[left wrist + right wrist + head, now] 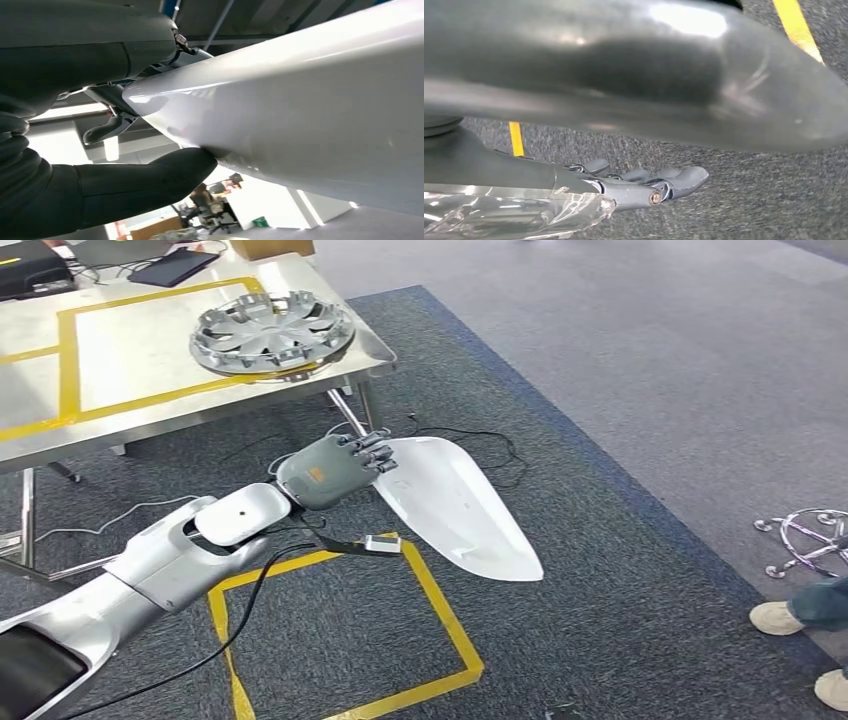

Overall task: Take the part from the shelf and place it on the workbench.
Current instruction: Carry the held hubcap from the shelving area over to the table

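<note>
We see our left hand (335, 468), a dark grey moulded shell on a silver arm, gripping the white part (460, 505) at its blunt end; the fingers (370, 445) curl over the upper edge, and in the left wrist view the thick thumb (150, 177) presses against the glossy underside of the part (310, 115). The part is a smooth, shiny, elongated panel that tapers to a rounded tip and is slightly dished; it hangs in the air above the dark blue carpet (560, 620), just beside and lower than the corner of the brushed-metal tabletop (150, 350). On that tabletop, across the right edge of a yellow tape outline, lies a silver spoked wheel cover (272, 330), round and ribbed. A yellow tape square (440, 610) marks the carpet beneath the arm. Our right hand (644, 185) hangs over coarse grey carpet, its dark fingers stretched out and lying close together, holding nothing. A person's pale shoes (790, 618) stand at the far right.
</note>
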{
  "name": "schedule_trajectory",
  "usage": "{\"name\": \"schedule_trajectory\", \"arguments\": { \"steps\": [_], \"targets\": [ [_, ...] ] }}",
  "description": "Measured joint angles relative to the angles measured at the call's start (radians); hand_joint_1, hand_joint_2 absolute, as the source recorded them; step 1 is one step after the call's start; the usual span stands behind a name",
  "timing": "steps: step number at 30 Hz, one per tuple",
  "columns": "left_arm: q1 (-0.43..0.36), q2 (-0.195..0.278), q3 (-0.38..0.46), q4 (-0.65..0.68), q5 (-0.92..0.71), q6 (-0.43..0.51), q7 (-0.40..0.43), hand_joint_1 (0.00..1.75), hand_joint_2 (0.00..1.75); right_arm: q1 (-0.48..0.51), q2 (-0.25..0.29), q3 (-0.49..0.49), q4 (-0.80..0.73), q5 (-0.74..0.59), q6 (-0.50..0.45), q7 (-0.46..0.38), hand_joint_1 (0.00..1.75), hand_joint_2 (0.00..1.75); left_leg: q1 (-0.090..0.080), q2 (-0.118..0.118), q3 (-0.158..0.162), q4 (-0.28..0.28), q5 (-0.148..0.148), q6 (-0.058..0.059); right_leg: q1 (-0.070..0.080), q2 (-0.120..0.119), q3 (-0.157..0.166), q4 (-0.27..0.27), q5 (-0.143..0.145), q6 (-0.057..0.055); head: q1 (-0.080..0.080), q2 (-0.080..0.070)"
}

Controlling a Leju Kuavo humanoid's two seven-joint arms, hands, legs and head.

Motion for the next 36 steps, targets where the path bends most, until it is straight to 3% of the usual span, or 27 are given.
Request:
{"name": "schedule_trajectory", "arguments": {
  "steps": [2,3,4,6,8,9,11,13,15,17,18,19,20,22,24,26,29,32,34,35,36],
  "targets": [
    [-0.002,-0.002,0.0,0.003,0.003,0.0,0.0,1.69,1.75,0.003,0.0,-0.001,0.0,0.0,0.0,0.0,0.0,0.0,0.001,0.015,-0.048,0.106,-0.036,-0.003,0.001,-0.028,0.0,0.0,-0.001,-0.002,-0.001,0.0],
    [-0.003,-0.003,0.0,0.005,0.004,-0.001,0.0,1.69,1.75,0.003,0.0,-0.001,0.0,0.0,0.001,0.0,0.0,0.0,0.001,0.016,-0.048,0.111,-0.027,-0.002,0.002,-0.042,0.0,0.0,-0.002,-0.002,-0.002,0.0],
    [-0.004,-0.003,0.002,0.007,0.005,-0.001,0.0,1.69,1.75,0.002,0.0,-0.002,0.0,0.0,0.001,0.0,0.0,0.0,0.0,0.021,-0.029,0.077,-0.003,-0.001,0.002,-0.055,0.001,0.0,-0.003,-0.001,-0.002,0.0],
    [-0.01,-0.004,0.006,0.009,0.006,-0.001,0.0,1.69,1.75,0.0,0.0,-0.002,0.0,0.0,0.002,0.0,0.0,0.0,-0.007,0.065,0.046,-0.055,0.055,0.007,0.006,-0.08,0.005,0.001,-0.007,0.004,-0.003,0.0],
    [-0.019,-0.008,0.009,0.01,0.006,-0.001,0.0,1.69,1.75,-0.001,0.0,-0.002,0.0,0.0,0.002,0.0,0.0,0.0,-0.015,0.105,0.096,-0.151,0.078,0.019,0.014,-0.103,0.008,0.003,-0.013,0.012,-0.005,0.0],
    [-0.021,-0.01,0.011,0.011,0.007,-0.001,0.0,1.69,1.75,0.0,0.0,-0.002,0.0,0.0,0.003,0.0,0.0,0.0,-0.018,0.106,0.1,-0.165,0.077,0.024,0.018,-0.116,0.01,0.003,-0.016,0.016,-0.005,0.0],
    [-0.021,-0.011,0.013,0.014,0.007,-0.002,0.0,1.69,1.75,-0.002,0.0,-0.002,0.0,0.0,0.003,0.0,0.0,0.0,-0.016,0.078,0.098,-0.17,0.079,0.036,0.018,-0.131,0.014,0.001,-0.021,0.026,-0.004,0.0],
    [-0.022,-0.01,0.016,0.016,0.007,-0.004,0.0,1.69,1.75,-0.004,0.0,-0.002,0.0,0.0,0.003,-0.001,0.0,0.0,-0.009,0.052,0.1,-0.173,0.082,0.047,0.012,-0.086,-0.001,0.04,-0.049,0.037,-0.002,0.0],
    [-0.022,-0.014,0.018,0.018,0.008,-0.005,0.001,1.69,1.75,-0.002,0.0,-0.003,0.0,-0.001,0.003,-0.001,0.0,0.0,-0.004,0.024,0.1,-0.174,0.084,0.055,0.008,-0.025,-0.055,0.159,-0.108,0.045,0.004,0.0],
    [-0.019,-0.019,0.017,0.021,0.008,-0.007,0.001,1.69,1.75,0.002,0.0,-0.005,0.0,-0.001,0.003,0.0,0.0,0.0,-0.003,-0.006,0.099,-0.173,0.084,0.057,0.008,-0.01,-0.116,0.274,-0.146,0.047,0.011,0.0],
    [-0.016,-0.019,0.017,0.023,0.008,-0.007,0.001,1.69,1.75,0.002,0.0,-0.005,0.0,-0.001,0.003,0.0,0.0,0.0,-0.003,-0.022,0.099,-0.173,0.084,0.057,0.008,-0.008,-0.126,0.285,-0.137,0.047,0.013,0.0],
    [-0.015,-0.019,0.017,0.025,0.008,-0.008,0.001,1.69,1.75,0.002,-0.001,-0.005,0.0,-0.001,0.003,0.0,0.0,0.0,-0.003,-0.037,0.1,-0.171,0.084,0.056,0.007,-0.005,-0.118,0.256,-0.11,0.046,0.013,0.0],
    [-0.014,-0.02,0.017,0.026,0.008,-0.008,0.001,1.69,1.75,0.002,-0.001,-0.005,0.0,-0.001,0.003,0.0,0.0,0.0,-0.001,-0.052,0.1,-0.17,0.084,0.055,0.005,0.005,-0.092,0.193,-0.069,0.046,0.013,0.0],
    [-0.015,-0.021,0.018,0.028,0.008,-0.009,0.001,1.69,1.75,0.002,-0.001,-0.005,0.0,-0.001,0.004,0.0,0.0,0.0,0.001,-0.08,0.098,-0.165,0.083,0.047,-0.004,0.052,-0.03,0.063,-0.017,0.045,0.014,0.0],
    [-0.016,-0.021,0.019,0.03,0.009,-0.01,0.001,1.69,1.75,0.001,0.0,-0.005,0.0,-0.002,0.005,0.0,0.0,0.0,0.003,-0.105,0.091,-0.165,0.088,0.034,-0.007,0.079,-0.001,0.011,-0.012,0.04,0.013,0.0],
    [-0.013,-0.017,0.02,0.033,0.009,-0.011,0.002,1.69,1.75,0.0,0.0,-0.005,0.0,-0.002,0.006,0.0,0.0,0.0,0.007,-0.12,0.085,-0.169,0.095,0.022,-0.005,0.061,0.002,0.007,-0.01,0.028,0.012,0.0],
    [-0.012,-0.011,0.021,0.035,0.009,-0.011,0.003,1.69,1.75,-0.001,0.002,-0.006,0.0,-0.002,0.006,-0.001,0.0,0.0,0.002,-0.09,0.079,-0.163,0.09,0.013,-0.008,0.038,0.005,0.001,-0.004,0.014,0.012,0.0],
    [-0.012,-0.011,0.021,0.036,0.009,-0.011,0.003,1.69,1.75,-0.002,0.002,-0.006,0.0,-0.002,0.006,-0.001,0.0,0.0,-0.001,-0.074,0.078,-0.16,0.086,0.012,-0.008,0.036,0.006,0.001,-0.004,0.013,0.01,0.0],
    [-0.015,-0.012,0.021,0.036,0.009,-0.011,0.004,1.69,1.75,-0.002,0.002,-0.006,0.0,-0.002,0.006,-0.001,0.0,0.0,-0.003,-0.037,0.06,-0.124,0.062,0.008,-0.007,0.027,0.006,0.0,-0.005,0.008,0.001,0.0],
    [-0.015,-0.013,0.021,0.036,0.01,-0.011,0.004,1.69,1.75,-0.001,0.002,-0.007,0.0,-0.002,0.006,-0.001,0.0,0.0,-0.002,-0.015,0.023,-0.047,0.029,0.005,-0.006,0.011,0.006,0.0,-0.006,0.004,-0.004,0.0],
    [-0.015,-0.014,0.021,0.037,0.011,-0.011,0.004,1.69,1.75,0.0,0.002,-0.008,0.0,-0.002,0.006,-0.002,0.0,0.0,-0.001,0.013,0.013,-0.022,0.027,0.004,-0.005,-0.018,0.009,0.0,-0.009,0.003,-0.007,0.0]
  ]
}}
